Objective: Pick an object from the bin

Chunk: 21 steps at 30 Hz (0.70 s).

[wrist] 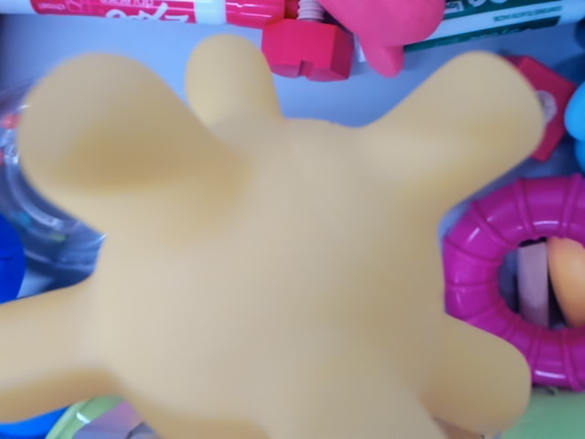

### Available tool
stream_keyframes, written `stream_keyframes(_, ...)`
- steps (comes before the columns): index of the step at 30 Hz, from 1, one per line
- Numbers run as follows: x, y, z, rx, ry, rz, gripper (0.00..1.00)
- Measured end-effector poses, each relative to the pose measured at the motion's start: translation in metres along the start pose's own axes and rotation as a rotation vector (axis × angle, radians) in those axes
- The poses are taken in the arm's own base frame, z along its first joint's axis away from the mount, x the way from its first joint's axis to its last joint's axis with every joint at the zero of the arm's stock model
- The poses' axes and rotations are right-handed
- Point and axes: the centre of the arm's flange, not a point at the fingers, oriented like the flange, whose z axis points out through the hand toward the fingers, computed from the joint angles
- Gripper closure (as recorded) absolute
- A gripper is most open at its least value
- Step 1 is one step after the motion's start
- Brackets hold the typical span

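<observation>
A soft yellow-orange rubber toy with several rounded limbs fills most of the wrist view, blurred because it is very close to the camera. It covers the middle of the bin and whatever lies under it. No gripper fingers show anywhere in the picture, so whether they hold the toy is hidden.
Around the toy lie a red marker at the top left, a red block, a pink soft object, a green marker, a magenta ribbed ring at the right and a clear plastic item at the left.
</observation>
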Motion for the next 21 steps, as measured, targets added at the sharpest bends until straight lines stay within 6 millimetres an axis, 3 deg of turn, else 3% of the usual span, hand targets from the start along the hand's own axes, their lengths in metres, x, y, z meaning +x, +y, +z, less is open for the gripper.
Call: stream_keyframes(21, 0.0, 0.001, -0.09, 0.0, 0.001, 0.0, 1.0)
